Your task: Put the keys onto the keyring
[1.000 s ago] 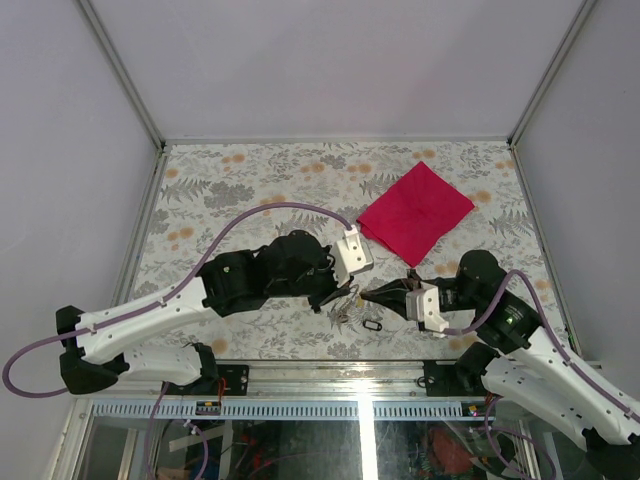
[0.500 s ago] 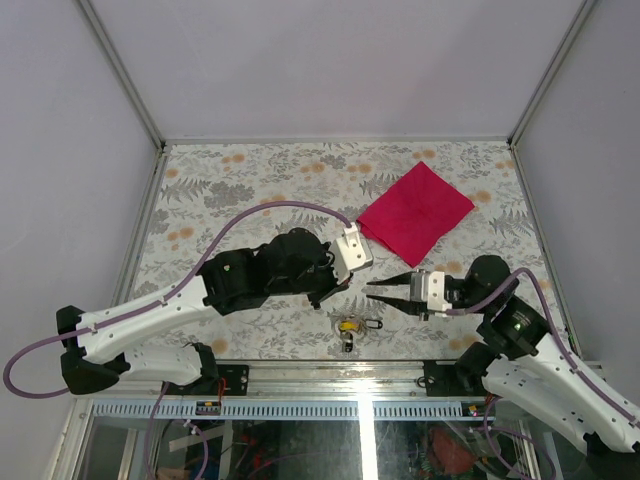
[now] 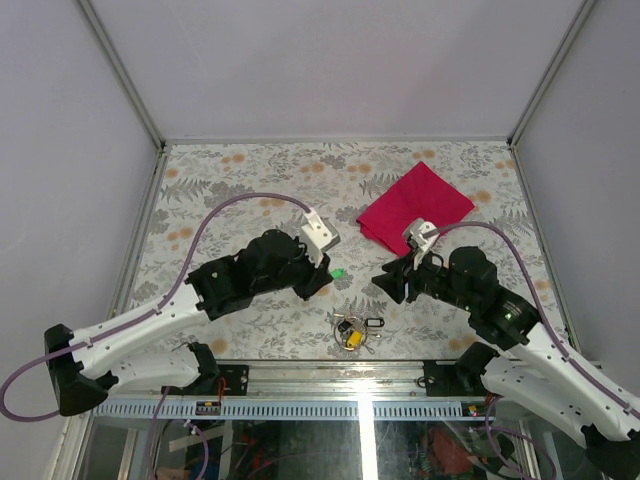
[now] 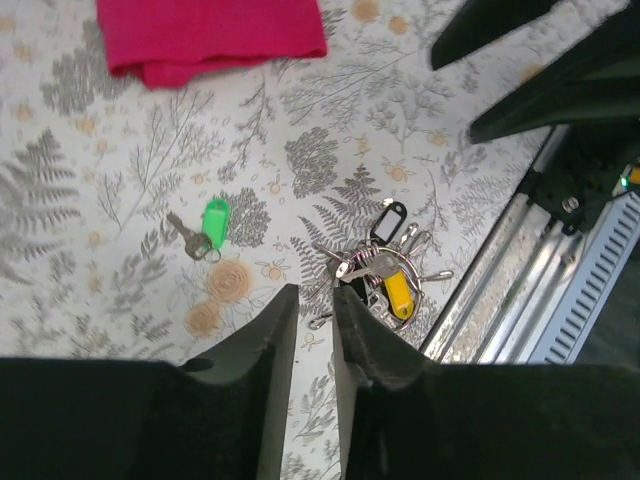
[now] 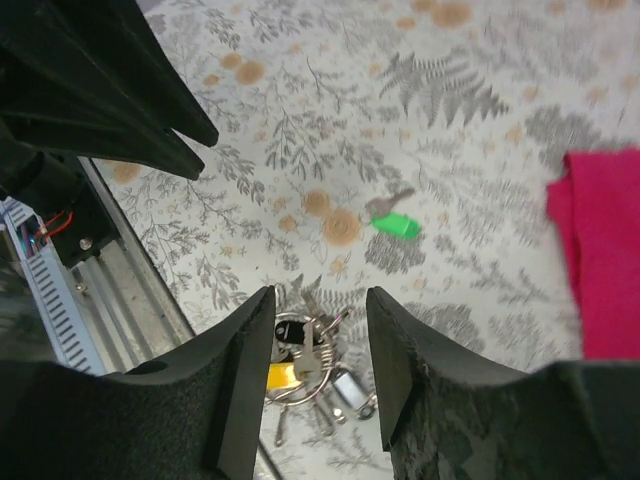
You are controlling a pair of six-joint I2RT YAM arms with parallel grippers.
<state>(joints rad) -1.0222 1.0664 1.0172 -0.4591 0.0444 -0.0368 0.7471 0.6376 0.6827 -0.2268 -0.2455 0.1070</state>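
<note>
The keyring [image 3: 350,330] lies flat on the flowered table near the front edge, a silver loop [image 5: 284,325] with several keys bunched on it. Among them are a yellow tag [image 4: 398,295], a black tag [image 4: 388,218] and a pale tag [image 5: 348,390]. A separate key with a green tag [image 3: 338,272] lies apart, up-left of the bunch. My left gripper [image 4: 312,292] hovers above and left of the bunch, jaws a narrow gap apart and empty. My right gripper [image 5: 320,295] hangs behind and right of the ring, open and holding nothing.
A folded red cloth [image 3: 415,210] lies at the back right of the table. The metal front rail [image 4: 520,290] runs close beside the key bunch. The right gripper's black fingers [image 4: 560,95] show in the left wrist view's upper right corner.
Both grippers were shut at the ring between them. They have opened and drawn back. The key bunch has dropped onto the table near the front edge.
</note>
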